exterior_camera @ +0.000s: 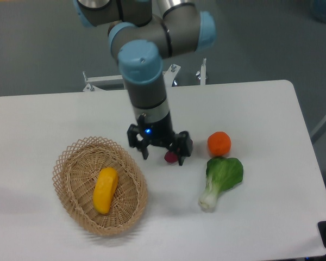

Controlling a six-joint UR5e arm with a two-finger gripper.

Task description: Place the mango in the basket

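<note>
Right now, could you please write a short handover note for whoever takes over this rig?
Gripper: open, holding nothing, just right of the basket, fingers pointing down.
Mango: lying inside the basket, free of the gripper.
Also on the table: a small purple-red item partly hidden behind the fingers, an orange, a leafy green.
Done: mango placed.
Left: nothing but clearing the arm away.

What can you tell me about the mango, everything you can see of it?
The mango is an elongated, smooth-skinned fruit, yellow shading to orange toward its lower end. It lies on its side inside the basket, near the middle of the woven floor, its long axis running roughly from the far side toward the near side with a slight tilt. Only the basket touches it. The gripper is up and to its right, outside the rim, well apart from it.
</note>
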